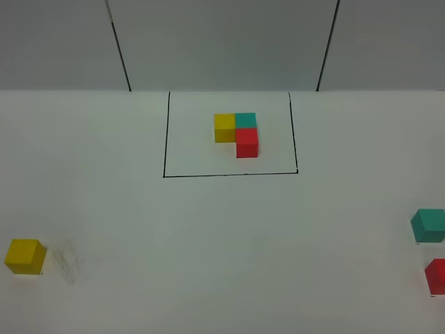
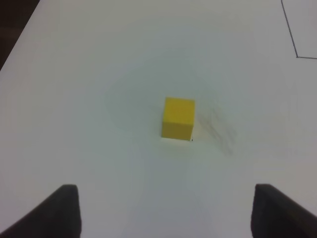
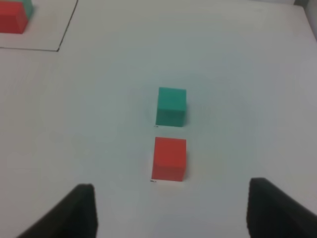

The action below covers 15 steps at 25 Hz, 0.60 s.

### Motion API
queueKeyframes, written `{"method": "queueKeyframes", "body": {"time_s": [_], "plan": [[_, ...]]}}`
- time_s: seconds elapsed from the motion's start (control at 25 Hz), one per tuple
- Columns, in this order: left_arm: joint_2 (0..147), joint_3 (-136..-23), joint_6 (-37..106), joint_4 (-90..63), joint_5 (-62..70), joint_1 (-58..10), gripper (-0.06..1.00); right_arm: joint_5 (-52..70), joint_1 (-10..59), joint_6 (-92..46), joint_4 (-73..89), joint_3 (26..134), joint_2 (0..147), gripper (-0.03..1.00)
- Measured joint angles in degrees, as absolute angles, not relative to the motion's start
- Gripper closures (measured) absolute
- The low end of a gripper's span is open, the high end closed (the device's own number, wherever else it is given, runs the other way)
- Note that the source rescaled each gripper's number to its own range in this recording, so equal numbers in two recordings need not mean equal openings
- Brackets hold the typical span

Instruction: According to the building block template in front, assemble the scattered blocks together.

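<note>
Assembly not begun: yellow block, teal block and red block lie well apart from the template; left gripper and right gripper both wide, empty

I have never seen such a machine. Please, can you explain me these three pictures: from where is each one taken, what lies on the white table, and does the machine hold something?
This is a robot with two arms, each ending in an end effector. One picture comes from a camera mounted high, looking down on the white table. There, a black rectangle is drawn around the template: yellow, teal and red cubes touching in an L shape. Three loose cubes lie apart: a yellow cube at the left, a teal cube and a red cube at the right.

The other two pictures come from cameras on the wrists. The left end effector is open, with the yellow cube ahead of it. The right end effector is open too, facing the teal and red cubes. Nothing is held.
</note>
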State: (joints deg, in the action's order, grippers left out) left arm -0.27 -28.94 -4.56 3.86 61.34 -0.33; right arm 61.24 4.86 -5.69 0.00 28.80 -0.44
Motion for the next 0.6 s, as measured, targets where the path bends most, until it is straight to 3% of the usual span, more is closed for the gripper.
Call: {"method": "queueKeyframes", "body": {"time_s": [0.6], "plan": [[-0.27,-28.94,-4.56,3.86,61.34,-0.33,0.3,61.24,4.86,-5.69,0.0,28.8,-0.44,0.49]]}}
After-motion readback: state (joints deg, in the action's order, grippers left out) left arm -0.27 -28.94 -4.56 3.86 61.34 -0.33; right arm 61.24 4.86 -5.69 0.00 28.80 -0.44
